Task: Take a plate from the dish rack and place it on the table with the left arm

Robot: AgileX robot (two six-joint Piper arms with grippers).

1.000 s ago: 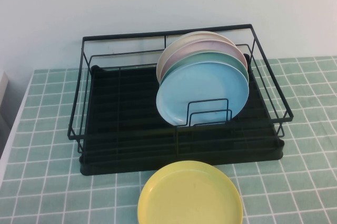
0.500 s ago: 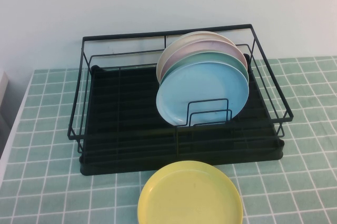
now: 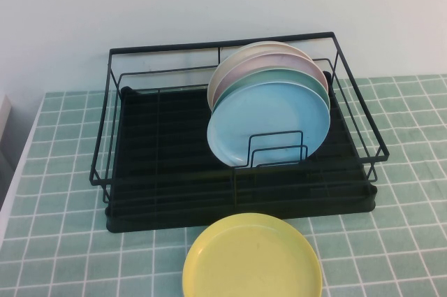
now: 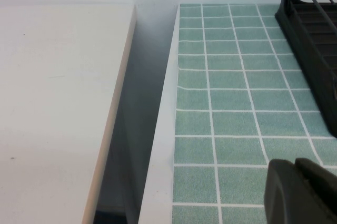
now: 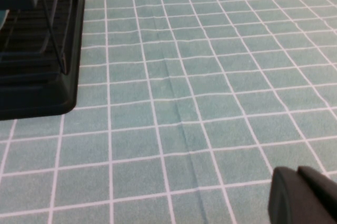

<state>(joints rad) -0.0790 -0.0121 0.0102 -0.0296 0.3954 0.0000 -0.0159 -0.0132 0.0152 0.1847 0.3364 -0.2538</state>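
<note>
I'm keeping the left gripper closed and empty over the tabletop (right gripper unreadable), job done: yellow plate lying on the table in front of the dish rack.

Even, soft, bright light throughout; no glare. Dish rack casts only faint shadow on the table. Dark gap beside table edge, left wrist view. Near dark gripper parts at lower right of both wrist views blurred.
</note>
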